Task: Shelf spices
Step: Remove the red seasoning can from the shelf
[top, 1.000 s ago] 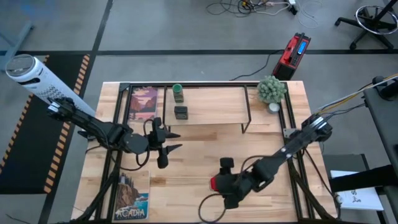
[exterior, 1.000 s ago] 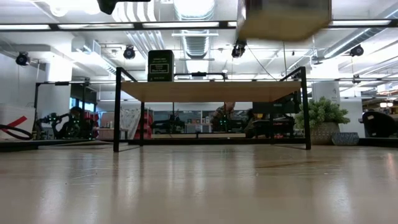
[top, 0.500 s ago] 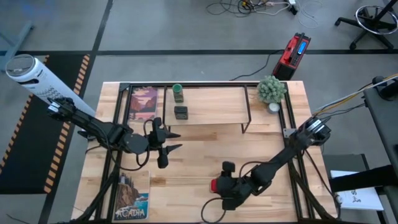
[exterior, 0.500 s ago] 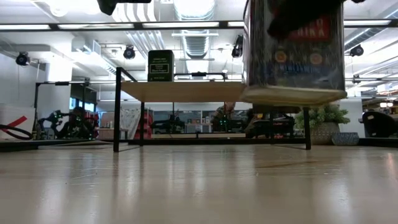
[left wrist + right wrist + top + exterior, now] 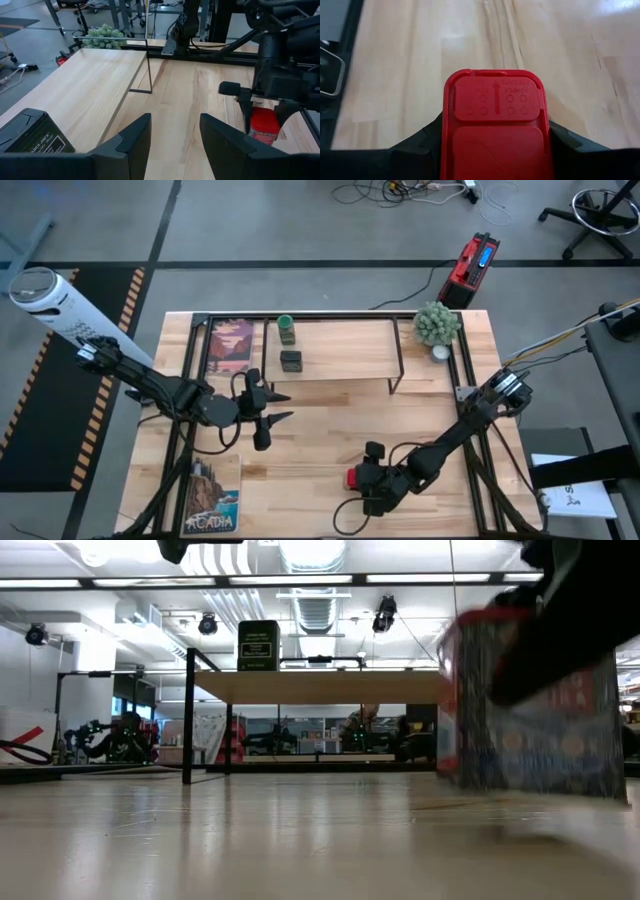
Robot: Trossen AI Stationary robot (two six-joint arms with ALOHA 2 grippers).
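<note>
The red square tin stands in my right gripper, near the table's near edge; in the low view it looms close, blurred, its base at or just above the tabletop. The shelf stands at the far side on thin black legs. On its board rest the green-capped jar and the squat dark jar, each on its base. My left gripper hovers open in front of the shelf's left part, touching nothing. A small pale round thing lies by the plant; I cannot tell whether it is the tan jar. My right gripper pinches the red tin between its two fingers, one on each of two opposite side walls, coming from above and pointing down. The tin stays upright, its lid facing the wrist camera. Whether its base touches the table, I cannot tell.
A green potted plant stands at the far right corner. Two picture cards lie flat: one beside the shelf's left end, one at the near left. Black frame rails run along both table sides. Bare wood lies between the grippers.
My right gripper has come down with the red tin, from well above the table to tabletop height, drifting slightly toward the table's right edge. The tin has stayed upright in the hold.
</note>
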